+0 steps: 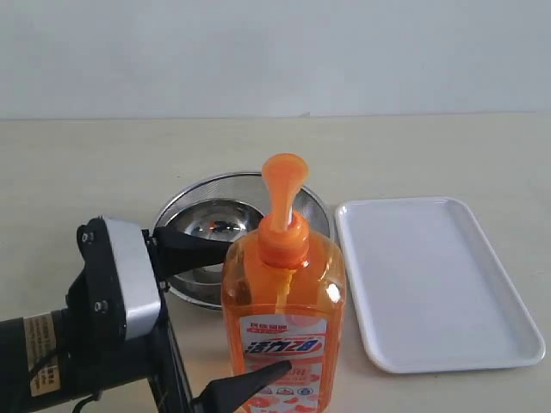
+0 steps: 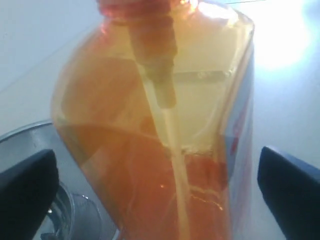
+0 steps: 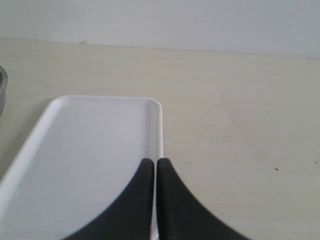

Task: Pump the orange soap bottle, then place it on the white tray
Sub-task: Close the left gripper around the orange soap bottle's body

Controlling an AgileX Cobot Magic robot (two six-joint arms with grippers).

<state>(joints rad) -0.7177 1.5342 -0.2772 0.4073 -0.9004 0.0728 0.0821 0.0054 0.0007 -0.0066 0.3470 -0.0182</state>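
Orange soap bottle (image 1: 284,297) stands upright between the spread jaws of the left gripper (image 2: 160,192) — unclamped. An uneven squeeze could tip it toward the steel bowl (image 1: 215,215) beside the far finger; the white tray (image 1: 430,335) lies before the right gripper (image 3: 156,172), its fingers pressed together.

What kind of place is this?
Probably a robot test bench, not a real kitchen: just an orange soap bottle, a steel bowl and a white tray on a plain table before a blank wall.
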